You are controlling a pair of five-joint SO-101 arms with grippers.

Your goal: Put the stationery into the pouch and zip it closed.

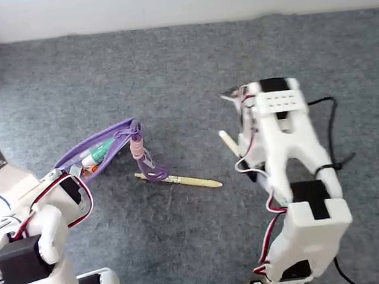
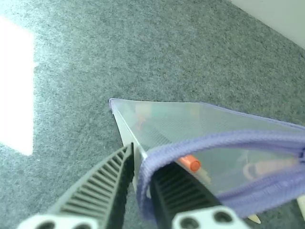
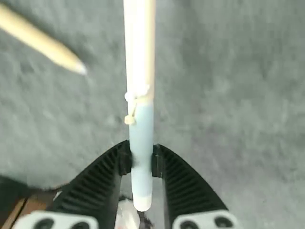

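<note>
The left gripper (image 2: 140, 167) has its jaws closed on the purple zip edge of the pouch (image 2: 205, 124), pinching it at the end nearest the near left corner of the tabletop (image 1: 190, 69). From that grip the clear pouch runs out toward the middle of the tabletop. The two purple zip bands stand apart along its length, so its mouth looks open. A green-and-white marker (image 1: 102, 149) already lies inside, and an orange cap (image 2: 190, 163) shows through the wall close to the gripped edge.

The right gripper (image 3: 139, 160) is clamped on the pale blue end of a cream pen (image 3: 139, 67), which sticks straight out beyond the fingertips. This arm sits right of the tabletop's middle, well apart from the pouch, with the pen's free end turned toward the pouch side.

Between the two arms, a cream pencil (image 1: 186, 179) lies flat near the middle of the tabletop. One end is under or against a purple cord loop (image 1: 151, 168) that hangs from the far end of the pouch.

The task appears partly done. At least one item is inside, one pen is held but not yet at the mouth, and the pencil has not been picked up. The zip has not been drawn shut, and that can only follow once both remaining pieces are in.
</note>
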